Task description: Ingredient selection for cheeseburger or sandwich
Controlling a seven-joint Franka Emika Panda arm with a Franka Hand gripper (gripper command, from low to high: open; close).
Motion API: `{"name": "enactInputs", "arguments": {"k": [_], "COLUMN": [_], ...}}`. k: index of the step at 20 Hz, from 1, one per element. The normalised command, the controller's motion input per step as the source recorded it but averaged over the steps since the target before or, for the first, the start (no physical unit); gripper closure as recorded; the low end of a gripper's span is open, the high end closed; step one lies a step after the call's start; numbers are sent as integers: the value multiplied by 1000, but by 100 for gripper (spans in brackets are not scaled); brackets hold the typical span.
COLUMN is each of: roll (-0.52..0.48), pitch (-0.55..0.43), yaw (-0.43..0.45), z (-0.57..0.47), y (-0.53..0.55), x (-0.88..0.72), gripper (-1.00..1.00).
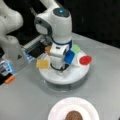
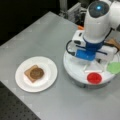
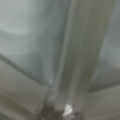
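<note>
On the white plate (image 2: pixel 21 80) at a front view's left, a toast square (image 2: pixel 29 74) lies flat with the brown patty (image 2: pixel 36 72) stacked on it. Moving right, the gripper (image 2: pixel 93 65) hangs low over the round white turntable (image 2: pixel 75 72), fingers pointing down at its surface; whether they are spread or closed cannot be told. Right of the fingers sit the red disc (image 2: pixel 94 78) and green lettuce (image 2: pixel 114 67). The yellow cheese square (image 1: pixel 42 63) lies on the turntable's rim, on the gripper's far side from the red disc.
</note>
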Motion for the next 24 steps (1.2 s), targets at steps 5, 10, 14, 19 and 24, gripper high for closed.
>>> {"name": "enactInputs", "arguments": {"k": [5, 10, 14, 19, 24], "roll": [150, 148, 140, 138, 146], "pitch": [-172, -165, -162, -156, -133], "yaw": [180, 154, 137, 178, 238], "z": [-91, -75, -75, -72, -51], "y": [-58, -65, -32, -8, -16], "x": [-214, -221, -218, -215, -209], "gripper": [-100, -100, -100, -100, -100]}}
